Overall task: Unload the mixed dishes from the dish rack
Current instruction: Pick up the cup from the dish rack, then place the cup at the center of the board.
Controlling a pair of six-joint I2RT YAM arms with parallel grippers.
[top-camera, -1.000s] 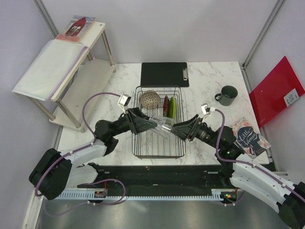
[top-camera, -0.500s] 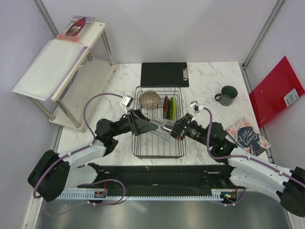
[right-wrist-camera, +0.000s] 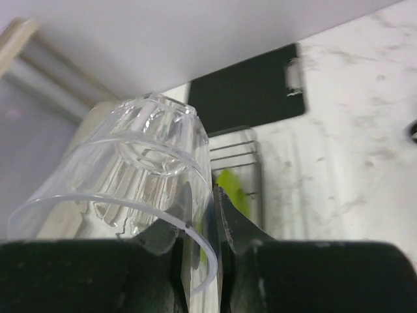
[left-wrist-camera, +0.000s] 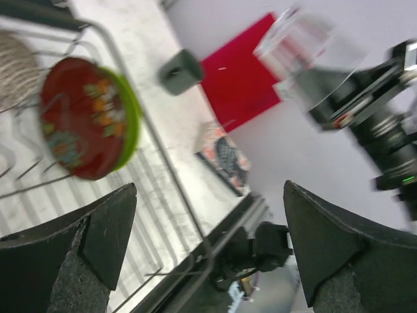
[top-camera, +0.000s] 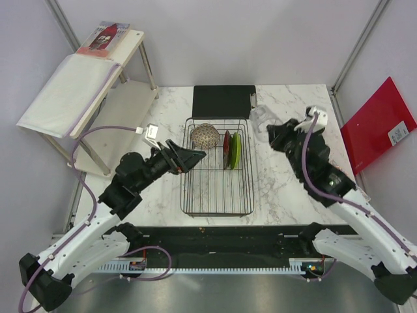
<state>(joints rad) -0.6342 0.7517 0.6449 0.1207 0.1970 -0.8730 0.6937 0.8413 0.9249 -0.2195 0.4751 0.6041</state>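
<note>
Right pincer [top-camera: 271,131]: pinching the glass [top-camera: 258,119] by its wall, one finger inside the rim and one outside (clearest in the right wrist view).
Glass: held in the air off the rack's far right corner, near the clip end of the clipboard [top-camera: 225,101]. It is tipped over, with its mouth toward the pincer and its base pointing away.
Left pincer [top-camera: 193,155]: spread wide with nothing between the fingers, over the rack's left side and just in front of the bowl [top-camera: 204,135].
Rack [top-camera: 218,195]: in the middle of the counter [top-camera: 287,189], carrying the bowl and both plates.
Bowl: in the rack's far left corner.
Red plate [top-camera: 226,149]: upright on edge in the dividers, on the side nearer the bowl.
Green plate [top-camera: 236,149]: upright just beside the red plate, on its right.
Mug [left-wrist-camera: 181,70]: on the counter to the right of the rack. It shows in the left wrist view; from above the right arm covers it.
Clipboard: flat on the counter just beyond the rack's far edge.
</note>
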